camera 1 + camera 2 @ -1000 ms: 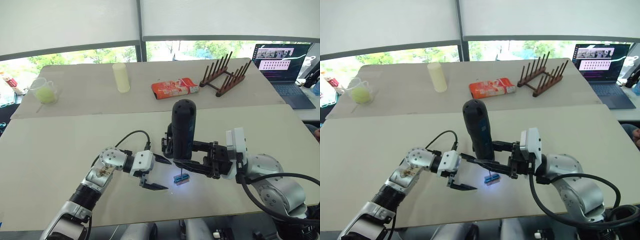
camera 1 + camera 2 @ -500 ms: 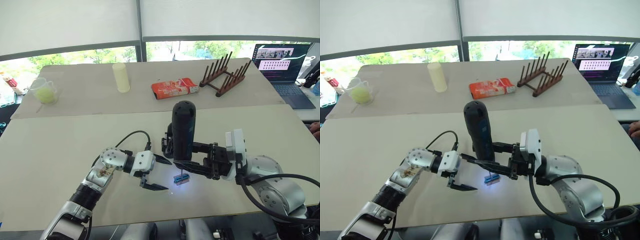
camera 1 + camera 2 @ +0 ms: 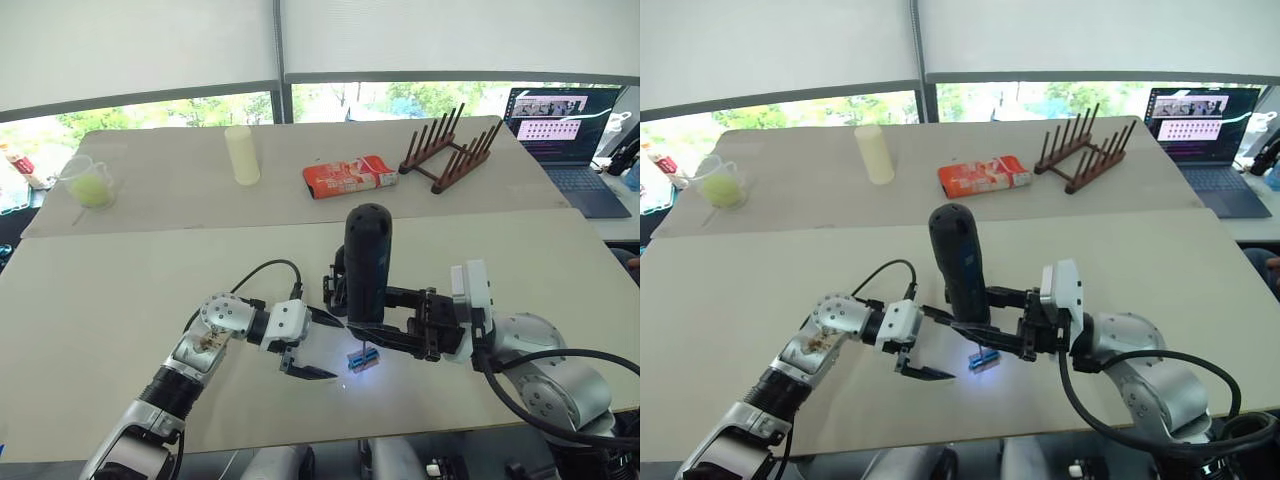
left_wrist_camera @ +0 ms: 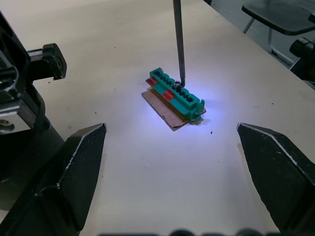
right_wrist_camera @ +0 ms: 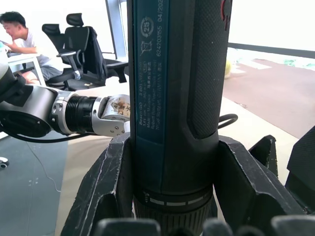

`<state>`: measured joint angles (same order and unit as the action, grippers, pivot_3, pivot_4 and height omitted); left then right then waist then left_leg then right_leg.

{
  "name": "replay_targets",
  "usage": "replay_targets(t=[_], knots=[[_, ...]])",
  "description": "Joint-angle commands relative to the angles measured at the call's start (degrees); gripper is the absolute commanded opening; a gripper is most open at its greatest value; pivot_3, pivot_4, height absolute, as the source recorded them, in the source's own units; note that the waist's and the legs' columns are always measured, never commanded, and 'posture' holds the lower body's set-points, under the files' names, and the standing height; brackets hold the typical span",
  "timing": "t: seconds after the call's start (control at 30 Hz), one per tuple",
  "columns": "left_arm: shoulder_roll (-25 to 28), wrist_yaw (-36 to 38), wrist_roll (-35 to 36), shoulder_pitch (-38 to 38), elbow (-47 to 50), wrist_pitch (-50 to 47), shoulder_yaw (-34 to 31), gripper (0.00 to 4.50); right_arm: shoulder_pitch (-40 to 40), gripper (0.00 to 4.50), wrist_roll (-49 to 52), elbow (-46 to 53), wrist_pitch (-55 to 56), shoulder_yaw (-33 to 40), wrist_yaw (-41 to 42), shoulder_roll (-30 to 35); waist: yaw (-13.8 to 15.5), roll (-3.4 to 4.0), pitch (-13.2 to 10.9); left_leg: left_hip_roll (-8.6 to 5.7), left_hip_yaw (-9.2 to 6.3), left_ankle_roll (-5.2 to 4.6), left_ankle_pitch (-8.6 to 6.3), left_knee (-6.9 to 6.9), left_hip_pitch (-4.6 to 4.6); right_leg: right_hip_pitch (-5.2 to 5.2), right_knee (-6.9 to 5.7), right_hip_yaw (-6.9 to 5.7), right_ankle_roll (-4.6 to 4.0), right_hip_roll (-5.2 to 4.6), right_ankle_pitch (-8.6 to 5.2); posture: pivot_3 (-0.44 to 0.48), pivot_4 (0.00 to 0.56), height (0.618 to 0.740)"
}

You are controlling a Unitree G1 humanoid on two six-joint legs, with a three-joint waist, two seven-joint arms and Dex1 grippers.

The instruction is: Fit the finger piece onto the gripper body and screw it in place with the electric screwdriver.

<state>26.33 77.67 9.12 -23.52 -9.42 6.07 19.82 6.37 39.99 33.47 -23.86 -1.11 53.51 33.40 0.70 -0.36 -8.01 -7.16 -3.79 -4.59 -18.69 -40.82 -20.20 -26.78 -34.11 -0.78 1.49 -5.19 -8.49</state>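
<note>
Screwdriver upright over the green block, near the front edge of the surface

My right jaws were clamped round the electric screwdriver, bit tip on the small green block; my left jaws hung wide open and empty just beside it. The screwdriver looked heavy, stiff and top-heavy, best gripped low on its textured barrel. I could not make out the finger piece or gripper body.

Office: swivel chairs, laptop
</note>
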Motion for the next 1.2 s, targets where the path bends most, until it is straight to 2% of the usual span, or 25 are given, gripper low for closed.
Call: replay_targets(t=[0.03, 1.2], knots=[[-0.2, 0.0, 0.6, -0.6, 0.8, 0.5, 0.0, 4.50, 1.7, 1.89, 3.1, 3.3, 0.2, 2.3, -0.7, 0.2, 0.0, 0.00, 0.0, 0.00, 0.00, 0.00, 0.00, 0.00, 0.00, 0.00, 0.00, 0.00, 0.00, 0.00, 0.00, 0.000, 0.150, 0.740], [-0.7, -0.3, 0.5, -1.2, 0.1, 0.8, 0.1, 4.50, -1.5, 1.89, -0.2, 1.1, 1.9, -0.9, -0.2, 0.4, 0.0, 0.00, 0.0, 0.00, 0.00, 0.00, 0.00, -0.01, 0.00, 0.01, 0.00, 0.00, 0.00, 0.00, 0.00, 0.000, 0.150, 0.740]])
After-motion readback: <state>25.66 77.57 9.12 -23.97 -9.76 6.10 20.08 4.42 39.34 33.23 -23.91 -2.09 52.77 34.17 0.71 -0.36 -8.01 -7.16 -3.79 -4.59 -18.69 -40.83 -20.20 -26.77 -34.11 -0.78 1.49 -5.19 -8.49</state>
